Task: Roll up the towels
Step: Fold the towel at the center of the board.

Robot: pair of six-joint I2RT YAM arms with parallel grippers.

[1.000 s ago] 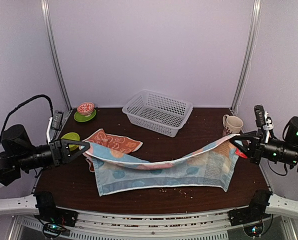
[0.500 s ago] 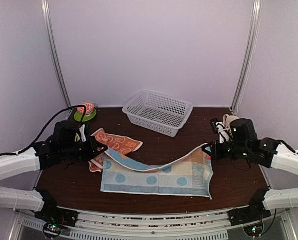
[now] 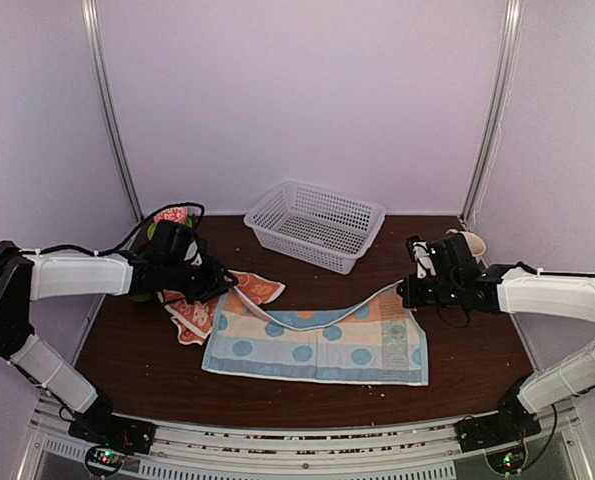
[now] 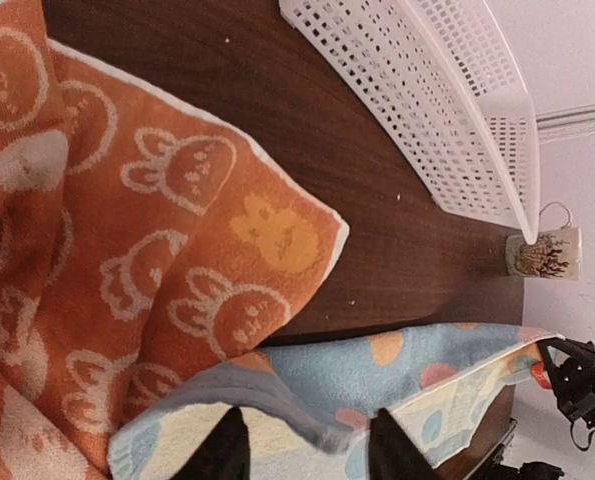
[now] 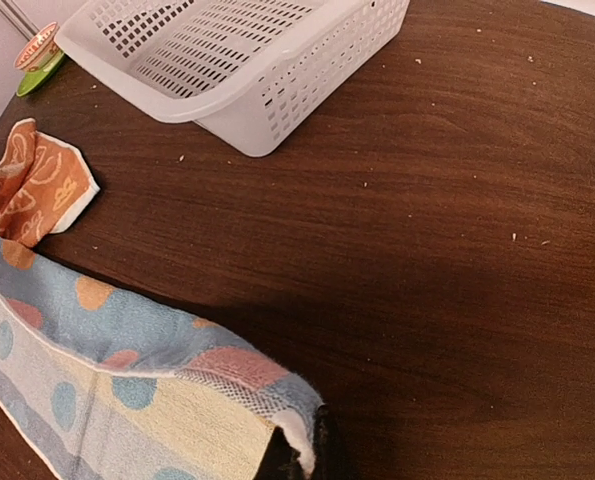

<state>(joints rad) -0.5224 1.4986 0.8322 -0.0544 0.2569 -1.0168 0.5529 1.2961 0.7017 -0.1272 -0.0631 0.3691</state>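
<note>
Left wrist view shows the left gripper (image 4: 307, 447) parted around the blue towel (image 4: 417, 365), the right gripper (image 5: 299, 458) pinching its far corner; a one-sided pull may skew it.

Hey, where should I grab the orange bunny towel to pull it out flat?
Take the orange towel by its free corner nearest the basket, coming from the basket side: it lies flat on bare table, while its other end is bunched and partly under the blue towel.
</note>
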